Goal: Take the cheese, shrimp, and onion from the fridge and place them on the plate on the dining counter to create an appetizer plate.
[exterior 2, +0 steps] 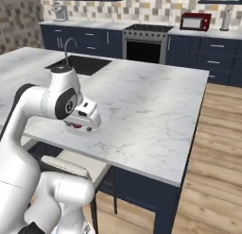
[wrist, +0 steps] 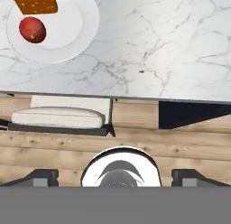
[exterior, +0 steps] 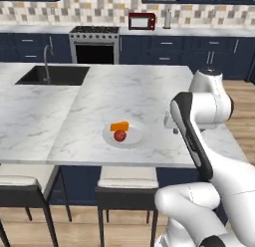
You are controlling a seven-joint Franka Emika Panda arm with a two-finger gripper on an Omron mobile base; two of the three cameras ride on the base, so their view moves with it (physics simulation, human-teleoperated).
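Near the front edge of the dining counter [exterior: 129, 94], your plate [exterior: 130, 138] carried the cheese [exterior: 119, 126] and the onion [exterior: 120, 136], touching or nearly so. Your gripper [wrist: 115, 175] hung spread wide and empty, out past that edge over the wooden floor [wrist: 135, 146], beside a stool [wrist: 58, 117]. Bare marble lay open right of the plate.

Behind my counter runs a wall of small beige and grey mosaic tiles [exterior: 99, 12] over dark navy cabinets [exterior: 189, 49]. A steel stove [exterior: 94, 44] with a black oven door stands among them, and a red microwave [exterior: 142, 21] sits on the back worktop just to its right. Below me lies a light wooden plank floor [exterior 2: 212, 181]. Two cushioned stools [exterior: 127, 184] with dark frames stand tucked beneath the overhang.
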